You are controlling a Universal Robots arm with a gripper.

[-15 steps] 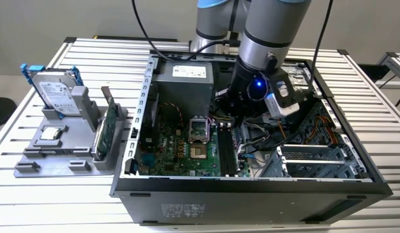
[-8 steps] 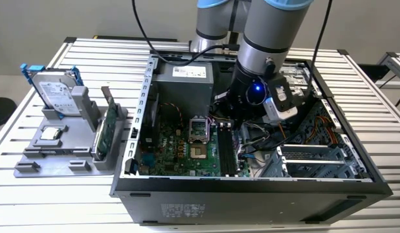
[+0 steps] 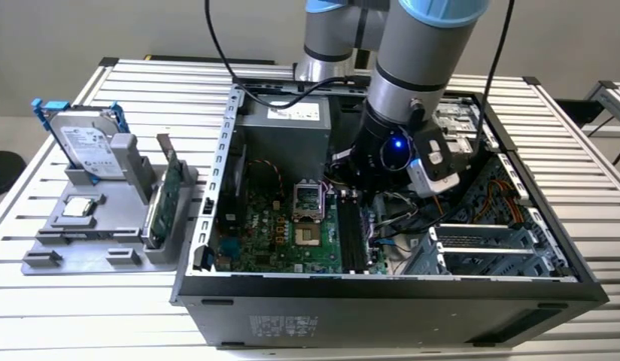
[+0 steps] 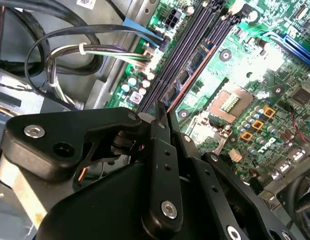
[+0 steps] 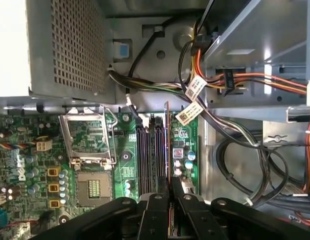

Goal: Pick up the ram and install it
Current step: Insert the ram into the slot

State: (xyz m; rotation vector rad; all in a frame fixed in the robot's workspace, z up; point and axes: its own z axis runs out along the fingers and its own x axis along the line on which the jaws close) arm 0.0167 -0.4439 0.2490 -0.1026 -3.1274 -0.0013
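Hard drive (image 3: 89, 147): stands upright in the grey holder (image 3: 84, 226) at the exterior view's left, on the slatted surface (image 3: 49, 301), kept on edge so it can be taken from above.
Green card (image 3: 168, 203): upright in the same holder, just left of the case, parked clear of the work.
Computer case (image 3: 390, 301): lies on its side with the panel off, so the motherboard (image 3: 280, 233) faces up and its slots can be reached from above.
Ram (image 4: 187, 75): a thin stick standing edge-down in line with the dark memory slots (image 5: 149, 150), right of the processor socket (image 5: 89, 142); I judge it over or partly in a slot, not clearly seated.
Pincer (image 4: 162, 112): down inside the case, fingers drawn close together on the middle of the ram, gripping its thin faces to hold it upright and aligned.
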